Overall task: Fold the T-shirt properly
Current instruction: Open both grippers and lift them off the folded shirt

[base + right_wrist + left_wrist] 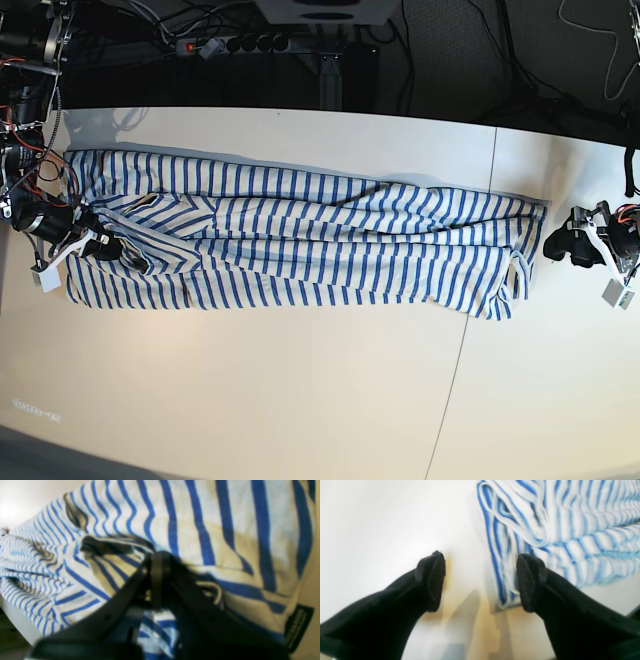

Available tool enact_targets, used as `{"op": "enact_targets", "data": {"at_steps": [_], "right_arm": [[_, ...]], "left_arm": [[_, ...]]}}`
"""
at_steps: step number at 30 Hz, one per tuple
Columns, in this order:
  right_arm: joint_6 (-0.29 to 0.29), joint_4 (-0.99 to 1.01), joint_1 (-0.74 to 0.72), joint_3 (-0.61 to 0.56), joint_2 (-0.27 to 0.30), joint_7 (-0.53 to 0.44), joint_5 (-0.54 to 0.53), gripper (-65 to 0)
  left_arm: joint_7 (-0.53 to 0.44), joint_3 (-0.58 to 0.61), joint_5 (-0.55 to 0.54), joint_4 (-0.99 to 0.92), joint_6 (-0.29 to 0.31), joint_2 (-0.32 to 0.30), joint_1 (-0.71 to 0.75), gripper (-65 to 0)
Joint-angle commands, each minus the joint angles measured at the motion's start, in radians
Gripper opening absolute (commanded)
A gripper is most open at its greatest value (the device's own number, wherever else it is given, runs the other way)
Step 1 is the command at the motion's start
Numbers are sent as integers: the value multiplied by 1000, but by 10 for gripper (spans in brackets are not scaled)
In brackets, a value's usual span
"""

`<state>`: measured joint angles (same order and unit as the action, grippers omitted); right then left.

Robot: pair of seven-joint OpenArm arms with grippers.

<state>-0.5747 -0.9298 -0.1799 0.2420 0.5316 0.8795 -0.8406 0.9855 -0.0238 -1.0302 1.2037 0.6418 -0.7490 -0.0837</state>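
The T-shirt, white with thin blue stripes, lies stretched out lengthwise across the white table. In the base view my right gripper is at the shirt's left end. In the right wrist view it is shut on a raised fold of the striped cloth, with the small dark tag at the hem just beside it. My left gripper is open and empty at the shirt's right end. In the left wrist view it straddles the bunched edge of the shirt, and one fingertip is over the cloth.
A power strip and cables lie behind the table's far edge. The table's near corner edge shows in the left wrist view. A seam runs across the tabletop right of centre.
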Motion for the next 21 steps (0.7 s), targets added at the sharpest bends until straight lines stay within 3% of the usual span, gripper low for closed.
{"op": "enact_targets", "data": {"at_steps": [1,6,11,21], "right_arm": [[-57,8,6,-2,8,68,74,-650],[-57,8,6,-2,8,73,74,-650],[-57,8,6,-2,8,98,73,-650],[-56,8,6,-2,8,113,62,-650]], "left_arm": [[12,-9,-52,13,-5,-29,-19,-183],[74,-8,-179,13,0,-35,-19,-183],[70,-8,-177,-14,5,-20,-34,-183],[124,-8,-265,-315,23,24,-168,-183]]}}
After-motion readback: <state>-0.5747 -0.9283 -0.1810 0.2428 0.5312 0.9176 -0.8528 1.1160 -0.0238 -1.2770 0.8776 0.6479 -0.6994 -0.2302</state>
